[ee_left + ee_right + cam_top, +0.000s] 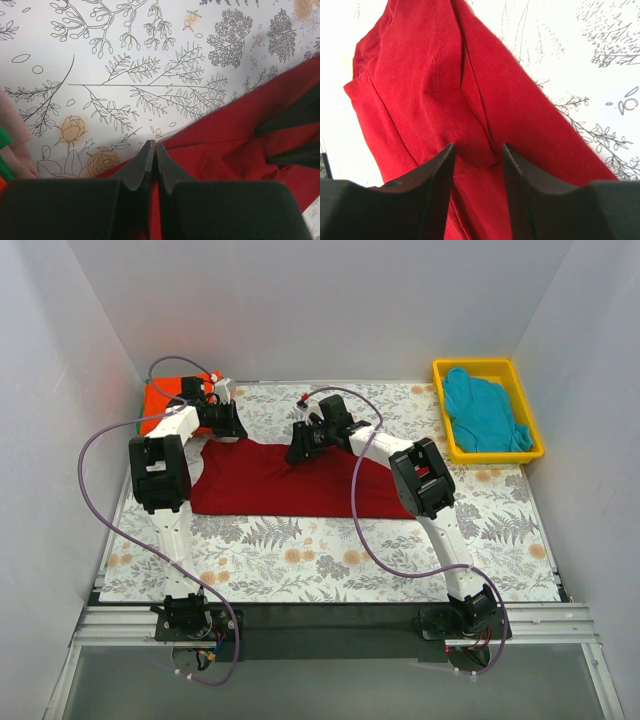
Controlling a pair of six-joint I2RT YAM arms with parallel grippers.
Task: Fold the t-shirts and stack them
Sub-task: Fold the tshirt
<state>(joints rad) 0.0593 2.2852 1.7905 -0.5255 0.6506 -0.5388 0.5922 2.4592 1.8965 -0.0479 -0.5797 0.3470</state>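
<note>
A dark red t-shirt (290, 485) lies spread across the middle of the floral table cover. My left gripper (228, 430) is at its far left corner, shut on the shirt's edge (235, 150); red cloth shows between the closed jaws (153, 145). My right gripper (298, 448) is at the shirt's far edge near the middle. Its jaws (479, 150) stand open, pressed onto the red cloth (420, 90) with a raised fold between them. An orange-red t-shirt (165, 400) lies folded at the far left corner. A teal t-shirt (485, 410) lies in the bin.
The yellow plastic bin (470, 365) stands at the far right. Pink and green cloth edges (10, 145) show at the left of the left wrist view, beside the orange stack. White walls enclose the table on three sides. Floral cover (300, 560) lies bare in front of the shirt.
</note>
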